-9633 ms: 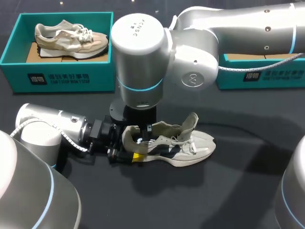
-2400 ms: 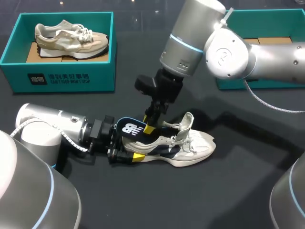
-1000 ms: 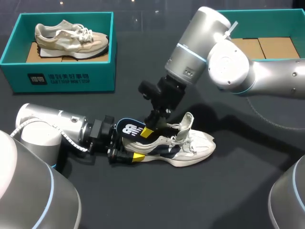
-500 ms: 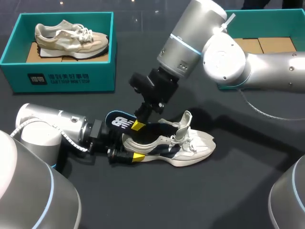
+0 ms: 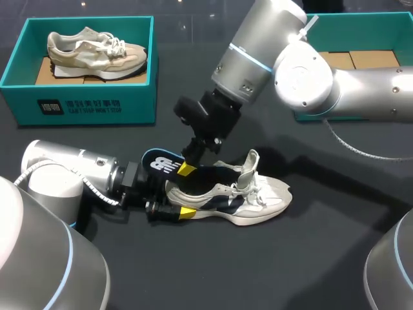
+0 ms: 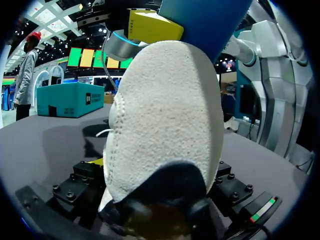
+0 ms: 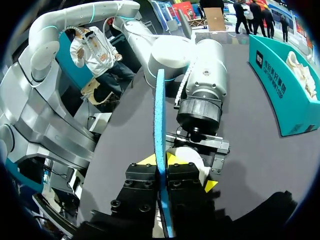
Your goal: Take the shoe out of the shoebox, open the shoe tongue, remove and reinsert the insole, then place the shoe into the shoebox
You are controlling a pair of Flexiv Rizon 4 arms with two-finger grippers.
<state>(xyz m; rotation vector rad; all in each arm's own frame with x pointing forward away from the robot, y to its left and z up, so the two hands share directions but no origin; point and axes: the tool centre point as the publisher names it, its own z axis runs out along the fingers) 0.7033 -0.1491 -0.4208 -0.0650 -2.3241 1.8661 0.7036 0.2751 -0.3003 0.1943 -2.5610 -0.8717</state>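
Left tool [image 5: 173,201] is clamped on the heel of the shoe [image 5: 255,197], steadying it on the counter [image 5: 258,271], so the right tool [image 5: 188,168], pinching the insole [image 5: 161,165], can work it past the raised tongue [image 5: 250,165].

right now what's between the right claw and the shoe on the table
The dark blue insole: the right claw pinches it, its far end inside the shoe. Head view shows it.

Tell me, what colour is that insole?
The insole is dark blue with a white logo; head view.
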